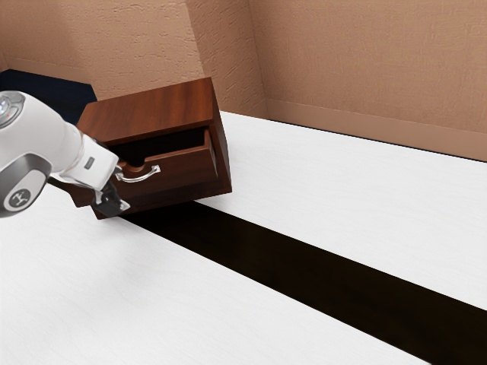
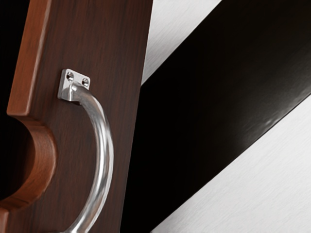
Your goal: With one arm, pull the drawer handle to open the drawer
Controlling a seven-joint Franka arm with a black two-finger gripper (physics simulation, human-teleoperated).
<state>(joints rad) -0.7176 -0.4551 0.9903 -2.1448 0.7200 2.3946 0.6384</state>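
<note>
A dark brown wooden cabinet [image 1: 152, 114] sits near the far corner of a white table [image 1: 350, 190], at the exterior view's left, with tan textured walls [image 1: 365, 53] behind it. Its single drawer [image 1: 179, 163] stands a little forward of the cabinet's face, and a dark opening shows behind the drawer's top edge. What lies inside is lost in shadow. A curved silver metal handle [image 1: 139, 174] is fixed to the drawer front.

The white arm [image 1: 46, 152] comes in from the exterior view's left, and its upper part is cut off by the edge. The black two-finger gripper [image 1: 112, 199] hangs just below the handle's near end, against the drawer front. It is small and dark against the wood, so I cannot tell whether it is open, closed or clamped on the handle.

A broad black band [image 1: 319, 281] crosses the table diagonally.

In the wrist view the handle [image 2: 99, 145] arches close by. One screwed mounting plate [image 2: 74, 83] is plain, and the other end is cut off. A rounded notch [image 2: 36, 160] cuts into the drawer's edge.
</note>
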